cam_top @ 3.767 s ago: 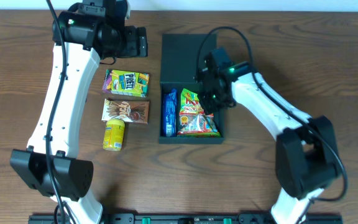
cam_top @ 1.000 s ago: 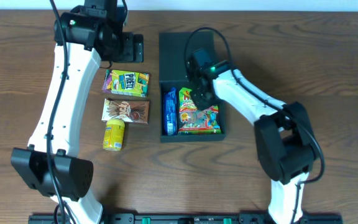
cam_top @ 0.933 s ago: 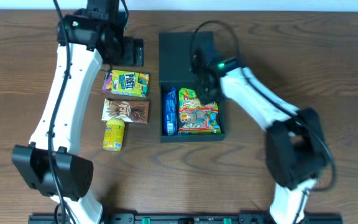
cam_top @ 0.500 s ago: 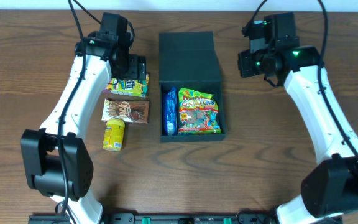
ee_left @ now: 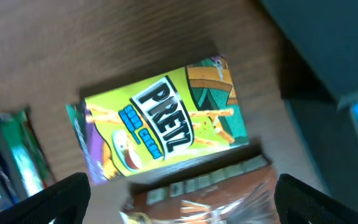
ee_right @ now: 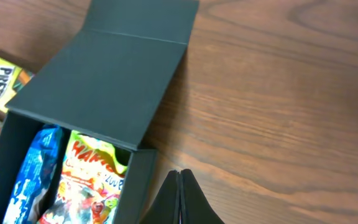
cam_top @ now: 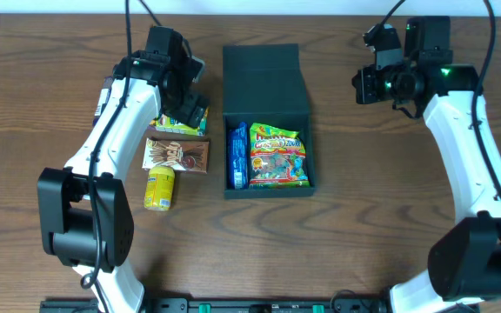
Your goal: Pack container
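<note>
Since the container (cam_top: 263,78) sits open mid-table with a gummy bag (cam_top: 278,156) already inside, we'd grab the Pretz box (ee_left: 160,118) just off its left wall. Left gripper (ee_left: 179,202) hangs right over it, jaws wide and empty, spanning its long axis. Right gripper (ee_right: 179,193) is pinched closed, empty, well off.
</note>
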You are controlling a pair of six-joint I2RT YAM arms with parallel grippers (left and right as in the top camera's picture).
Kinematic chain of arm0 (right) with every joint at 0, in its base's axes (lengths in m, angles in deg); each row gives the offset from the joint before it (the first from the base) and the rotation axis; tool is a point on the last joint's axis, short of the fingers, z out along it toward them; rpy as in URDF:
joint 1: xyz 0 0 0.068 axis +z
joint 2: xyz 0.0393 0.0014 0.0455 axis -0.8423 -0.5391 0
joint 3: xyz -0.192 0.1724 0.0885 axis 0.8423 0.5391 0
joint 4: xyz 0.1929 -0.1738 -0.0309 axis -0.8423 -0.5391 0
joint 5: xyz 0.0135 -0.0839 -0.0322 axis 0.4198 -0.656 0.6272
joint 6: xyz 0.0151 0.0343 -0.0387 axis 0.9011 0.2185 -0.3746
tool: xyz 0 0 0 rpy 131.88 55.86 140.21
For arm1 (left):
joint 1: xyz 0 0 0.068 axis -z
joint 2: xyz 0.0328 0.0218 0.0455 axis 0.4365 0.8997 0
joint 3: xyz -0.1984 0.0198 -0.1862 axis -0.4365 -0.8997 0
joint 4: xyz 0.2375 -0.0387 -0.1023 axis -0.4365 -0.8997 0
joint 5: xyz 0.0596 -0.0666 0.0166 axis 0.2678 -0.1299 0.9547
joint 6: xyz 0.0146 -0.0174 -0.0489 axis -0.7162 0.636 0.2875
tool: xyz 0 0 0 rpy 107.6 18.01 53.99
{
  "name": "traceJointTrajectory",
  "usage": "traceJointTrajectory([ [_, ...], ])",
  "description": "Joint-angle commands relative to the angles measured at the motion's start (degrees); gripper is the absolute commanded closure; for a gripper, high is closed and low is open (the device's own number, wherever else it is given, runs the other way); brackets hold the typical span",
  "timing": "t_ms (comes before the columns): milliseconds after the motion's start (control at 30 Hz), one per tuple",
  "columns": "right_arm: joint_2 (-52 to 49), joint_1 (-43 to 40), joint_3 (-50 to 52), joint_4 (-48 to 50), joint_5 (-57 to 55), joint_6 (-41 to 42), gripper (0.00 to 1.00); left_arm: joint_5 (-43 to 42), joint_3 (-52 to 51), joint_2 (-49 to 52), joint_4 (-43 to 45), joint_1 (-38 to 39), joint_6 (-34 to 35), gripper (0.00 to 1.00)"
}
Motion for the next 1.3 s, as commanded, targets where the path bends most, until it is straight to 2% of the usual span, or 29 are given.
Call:
traceJointTrajectory([
  [0,-0.3,0.3,-0.1,-0.2,1.8,-1.5,0.98,-0.4,-0.3,0.5,-0.2,-0.1,-18.1,0.05],
  [100,-0.3,0.3,-0.1,-0.5,1.8,-1.5,0.98,-0.2,-0.3,0.5,0.8,-0.3,-27.4,0.04],
  [267,-0.3,0.4,-0.1,-1.3,1.8,0.3,0.98,-0.9,-0.3,0.5,4.5,-2.1,-29.4,0.05],
  [367,-0.3,0.4,-0.1,-2.0,1.5,0.5,0.98,-5.7,-0.4,0.5,4.3,-4.0,-36.8,0.04],
  [500,-0.3,0.3,-0.1,-2.0,1.3,-1.7,0.99,-7.6,-0.4,0.5,4.4,-6.2,-46.1,0.04],
  [700,-0.3,0.2,-0.1,-2.0,1.2,-4.2,0.98,-9.1,-0.4,0.7,2.7,-7.8,-56.8,0.05],
  [800,-0.3,0.2,-0.1,-2.0,1.4,-5.5,0.99,-9.4,-0.4,2.4,2.4,-7.8,-60.0,0.05],
  [833,-0.3,0.2,-0.1,-2.0,2.0,-6.0,0.95,-9.2,-0.4,3.8,2.4,-7.8,-61.5,0.04],
  [867,-0.3,0.2,-0.1,-2.1,2.6,-6.6,0.81,-8.8,-0.4,5.0,2.5,-7.8,-62.4,0.04],
  [900,-0.3,0.2,-0.1,-2.3,3.7,-7.5,0.59,-7.9,-0.4,6.6,2.9,-7.8,-63.4,0.05],
  [933,-0.3,0.2,-0.1,-2.6,5.2,-8.5,0.46,-7.0,-0.4,7.9,3.5,-7.8,-63.9,0.05],
  [1000,-0.3,0.3,-0.1,-3.5,9.1,-10.6,0.28,-4.0,-0.4,11.0,6.2,-7.8,-64.3,0.04],
  [1267,-0.3,0.3,-0.1,-7.2,16.0,-16.3,0.26,-4.2,-0.4,14.4,11.7,-7.8,-65.1,0.01],
])
